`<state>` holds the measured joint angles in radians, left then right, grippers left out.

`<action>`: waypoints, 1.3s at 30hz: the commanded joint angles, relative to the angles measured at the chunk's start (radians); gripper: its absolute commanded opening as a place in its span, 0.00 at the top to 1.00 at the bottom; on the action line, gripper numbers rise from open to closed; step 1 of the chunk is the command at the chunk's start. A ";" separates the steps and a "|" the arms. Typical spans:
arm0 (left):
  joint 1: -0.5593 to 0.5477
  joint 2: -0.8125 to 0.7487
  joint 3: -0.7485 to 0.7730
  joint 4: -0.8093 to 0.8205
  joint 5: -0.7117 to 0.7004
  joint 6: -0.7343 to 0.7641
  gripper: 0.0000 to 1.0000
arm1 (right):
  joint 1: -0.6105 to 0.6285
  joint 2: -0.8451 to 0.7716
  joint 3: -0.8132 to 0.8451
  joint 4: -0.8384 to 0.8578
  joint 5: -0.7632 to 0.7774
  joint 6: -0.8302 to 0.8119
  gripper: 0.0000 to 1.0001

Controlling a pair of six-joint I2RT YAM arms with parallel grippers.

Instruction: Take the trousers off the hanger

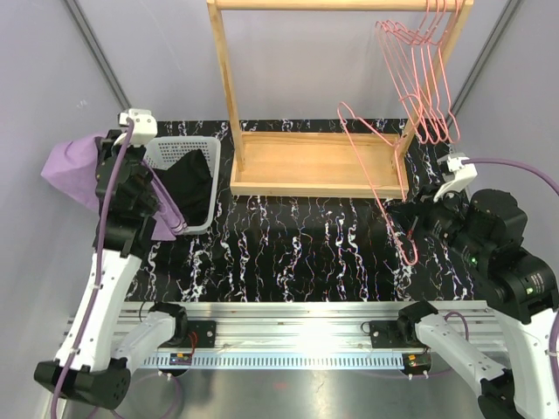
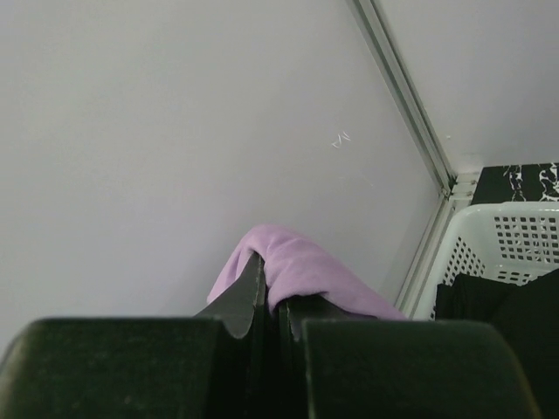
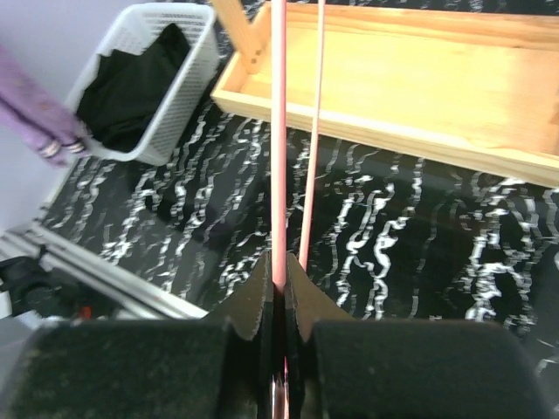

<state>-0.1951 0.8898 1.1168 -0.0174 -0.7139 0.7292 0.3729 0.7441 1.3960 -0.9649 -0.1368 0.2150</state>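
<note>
- At the far left corner of the table [image 1: 288, 253], a white basket [image 1: 179, 148] sits with the black trousers [image 1: 188, 179] bundled inside it, one fold draped up against its right wall.
- Just past the table's left edge, the lilac trousers [image 1: 74, 170] hang in the air beside the basket. Most of the cloth bunches out toward the wall, and one leg trails down along the basket's near-left side.
- The left gripper [image 2: 272, 301] is closed tight on the lilac trousers [image 2: 306, 271] – in the left wrist view the cloth comes out from between the pressed-together fingers and humps over their tips.
- Along the far edge, from the middle toward the right, stands the wooden rack [image 1: 314, 166], with its tray base on the table. A cluster of other pink hangers [image 1: 428, 78] hangs from the right end of its top rail.
- Over the right part of the table, a single pink hanger [image 1: 376, 166] is held tilted, with its hook up near the rack's tray and its lower end toward the near right.
- The right gripper [image 3: 279, 288] is clamped shut on that hanger [image 3: 278, 131] – one wire runs straight out from between its closed fingers, and a second runs just beside it.
</note>
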 commanded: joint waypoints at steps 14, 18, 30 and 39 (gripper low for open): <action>0.066 0.636 0.054 0.148 0.097 -0.195 1.00 | 0.000 -0.123 -0.031 0.084 -0.234 0.113 1.00; 0.049 0.782 0.104 0.099 0.099 -0.198 1.00 | 0.000 -0.147 -0.049 0.069 -0.211 0.089 1.00; 0.019 1.129 0.411 -0.209 0.091 -0.315 0.99 | 0.000 -0.198 -0.109 0.061 -0.213 0.086 1.00; 0.036 1.022 0.419 -0.296 0.238 -0.372 0.71 | 0.000 -0.181 -0.091 0.049 -0.147 0.058 1.00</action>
<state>-0.1726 2.0151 1.5261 -0.2699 -0.5583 0.3973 0.3729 0.5518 1.2823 -0.9417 -0.3149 0.2985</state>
